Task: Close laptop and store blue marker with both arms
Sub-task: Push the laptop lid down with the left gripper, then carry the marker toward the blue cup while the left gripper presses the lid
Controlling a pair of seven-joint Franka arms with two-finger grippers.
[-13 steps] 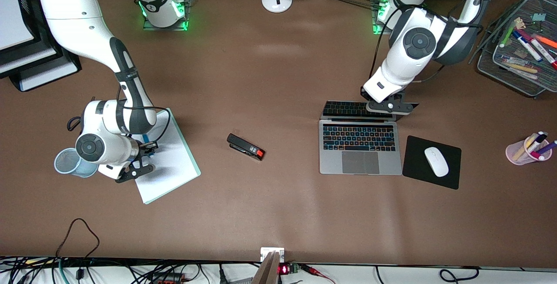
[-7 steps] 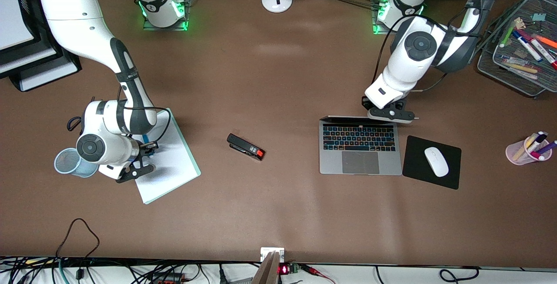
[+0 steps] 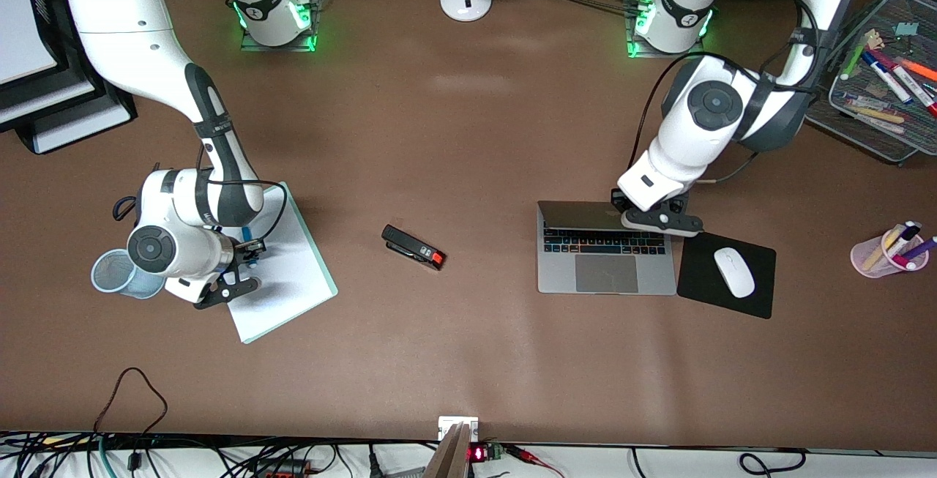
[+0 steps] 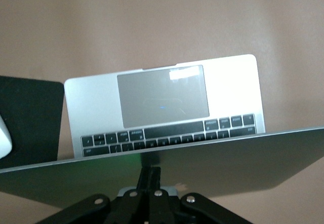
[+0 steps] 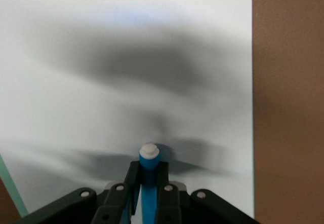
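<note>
Lid of the laptop (image 3: 606, 247) is being pushed down by the left gripper (image 3: 661, 220); it is still partly open.
Blue marker (image 5: 148, 183) is held tight in the right gripper (image 5: 144, 186), over the white paper (image 3: 282, 273), well apart from the laptop; pushing should be slow and even.

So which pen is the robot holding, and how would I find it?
Find the white notepad at the right arm's end of the table, beside the blue mesh cup. Just above the pad hangs the right hand, shut on the blue marker. It is bright blue with a whitish tip, and no other pen is near; the rest sit at the left arm's end of the table.
</note>
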